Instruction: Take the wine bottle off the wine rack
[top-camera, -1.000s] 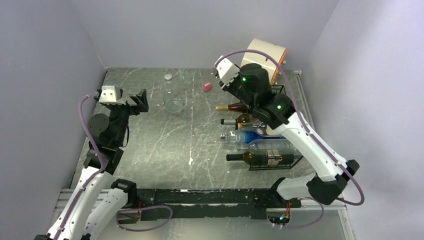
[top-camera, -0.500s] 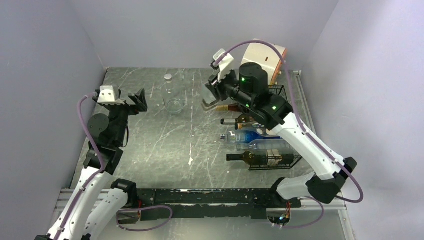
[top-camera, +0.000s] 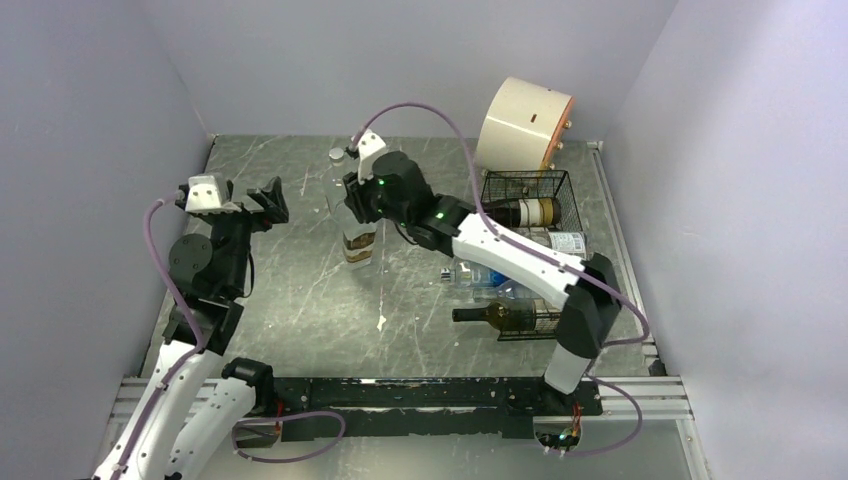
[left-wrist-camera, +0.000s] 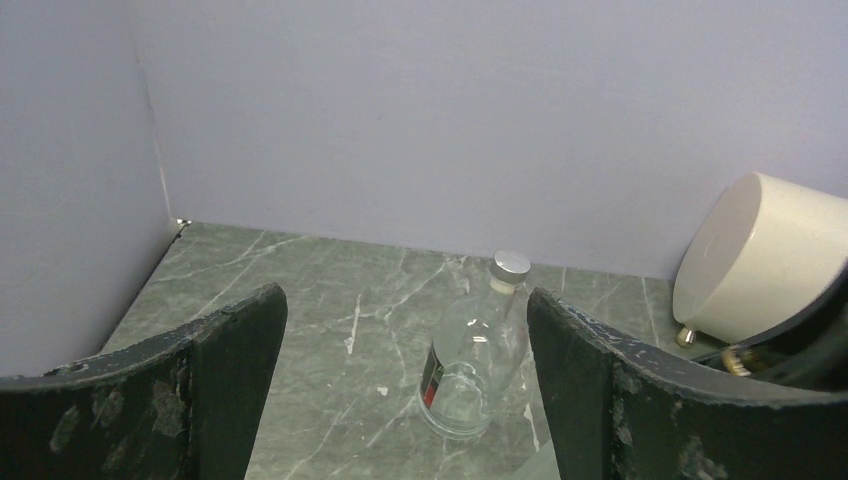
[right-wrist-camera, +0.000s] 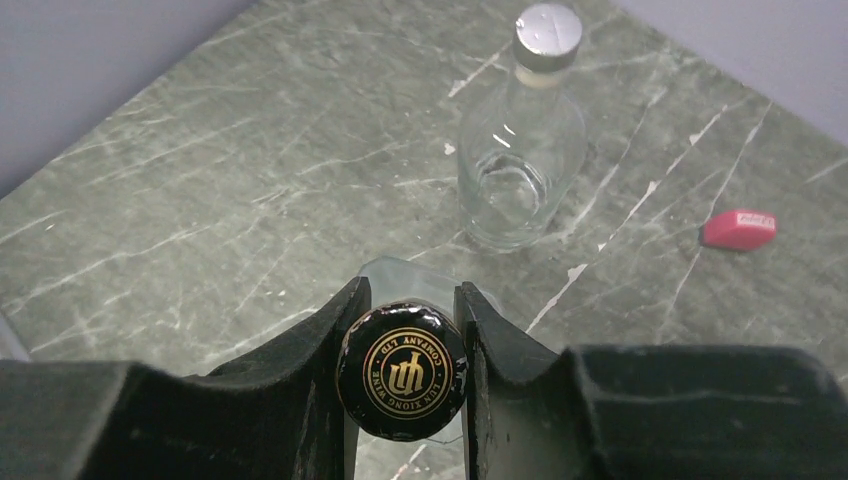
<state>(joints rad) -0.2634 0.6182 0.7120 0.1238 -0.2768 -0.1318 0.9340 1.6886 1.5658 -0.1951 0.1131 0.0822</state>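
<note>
Note right gripper (right-wrist-camera: 410, 300) clamped on capped neck of wine bottle (top-camera: 360, 243), upright at frame centre, left of wine rack (top-camera: 566, 190) and apart from it. Note left gripper (left-wrist-camera: 405, 300) at frame left, jaws wide, empty.

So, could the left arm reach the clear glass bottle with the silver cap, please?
Probably yes: the open left gripper faces the clear glass bottle across bare table, though the right gripper, shut on a black-capped bottle, crowds it.
</note>
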